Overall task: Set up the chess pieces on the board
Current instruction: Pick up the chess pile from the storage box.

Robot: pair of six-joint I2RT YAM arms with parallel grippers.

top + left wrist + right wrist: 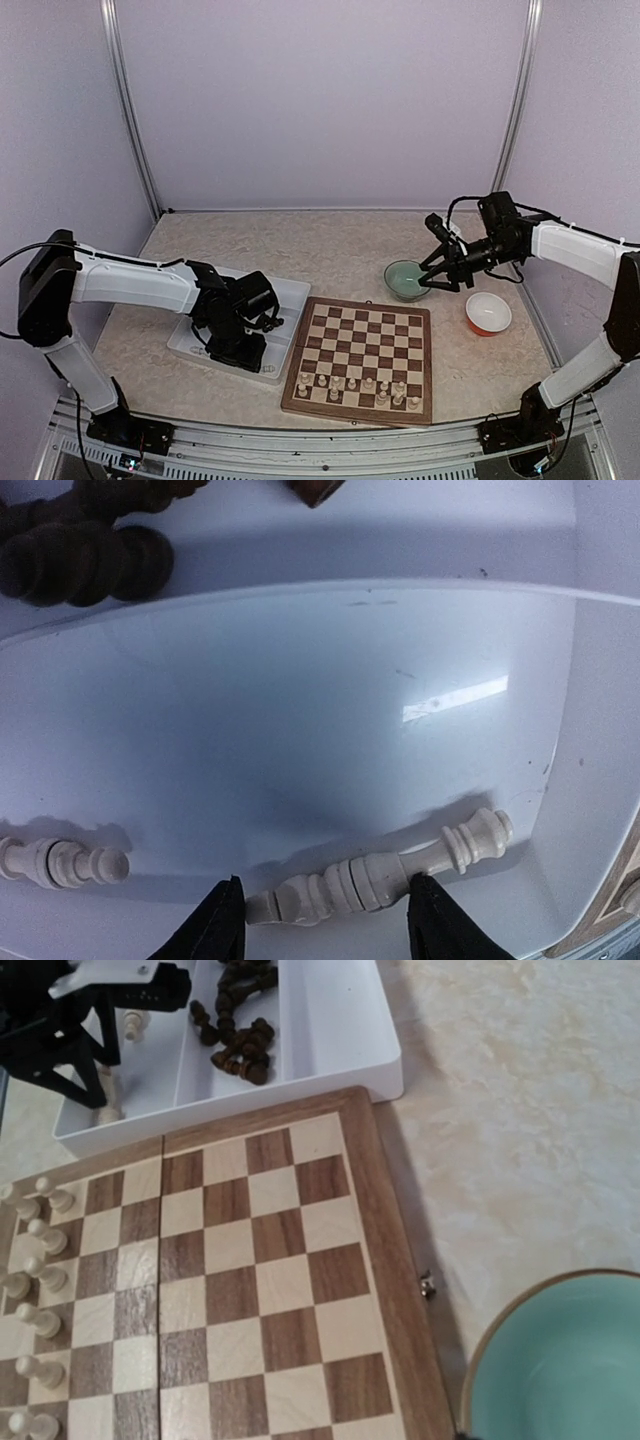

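The board (362, 350) lies near the table's front, with several cream-white chess pieces (362, 387) standing on its two near rows. My left gripper (237, 352) is down inside the white divided tray (285, 300). In the left wrist view it (323, 885) is open, and a white piece (375, 878) lies flat on the tray floor between its fingertips (222, 920). A second white piece (60, 862) lies to the left. Dark pieces (85, 555) are heaped in the compartment beyond. My right gripper (441, 268) hovers open and empty by the green bowl.
A green bowl (407, 279) sits just past the board's far right corner, and a red and white bowl (488, 313) to its right. The tray's rim (345, 1055) almost touches the board's edge (395, 1250). Purple walls enclose the table.
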